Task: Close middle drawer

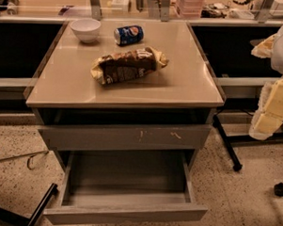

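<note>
The middle drawer is pulled far out of the grey cabinet, low in the view. Its plain grey front faces me and its shallow grey box interior holds nothing. Above it is the taller grey front with pale scratch marks, standing slightly proud of the cabinet. My arm with its pale gripper hangs at the right edge of the view, above floor level, well to the right of the cabinet and apart from the drawer.
On the beige countertop lie a brown snack bag, a blue soda can and a white bowl. Black chair legs stand right of the cabinet, and another dark leg at lower left on the speckled floor.
</note>
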You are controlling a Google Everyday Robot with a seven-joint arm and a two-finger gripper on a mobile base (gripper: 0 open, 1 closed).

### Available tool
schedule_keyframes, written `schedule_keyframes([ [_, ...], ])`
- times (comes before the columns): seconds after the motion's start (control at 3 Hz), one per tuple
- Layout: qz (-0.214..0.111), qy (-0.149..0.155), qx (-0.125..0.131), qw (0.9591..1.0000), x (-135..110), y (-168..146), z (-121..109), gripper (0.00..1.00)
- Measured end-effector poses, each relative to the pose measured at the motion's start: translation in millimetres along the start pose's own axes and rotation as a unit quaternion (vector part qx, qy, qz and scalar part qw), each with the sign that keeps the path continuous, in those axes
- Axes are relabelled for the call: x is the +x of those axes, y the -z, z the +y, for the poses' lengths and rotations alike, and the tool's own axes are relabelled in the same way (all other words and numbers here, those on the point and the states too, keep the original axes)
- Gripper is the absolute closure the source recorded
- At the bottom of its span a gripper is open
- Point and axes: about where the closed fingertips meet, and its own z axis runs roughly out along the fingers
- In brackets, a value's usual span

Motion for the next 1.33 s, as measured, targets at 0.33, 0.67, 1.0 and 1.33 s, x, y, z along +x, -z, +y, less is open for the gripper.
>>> schedule_keyframes([
  [0.33,-0.005,-0.001,0.000,1.0000,-0.1,-7.6,3.3,0.00],
  [0.67,-0.015,-0.007,-0.008,0.9998,5.4,-34.6,13.0,0.00],
  [1.0,-0.015,-0.011,-0.034,0.9992,11.8,-59.8,25.1,0.00],
  [1.33,-0.015,-0.011,-0.034,0.9992,11.8,-59.8,25.1,0.00],
])
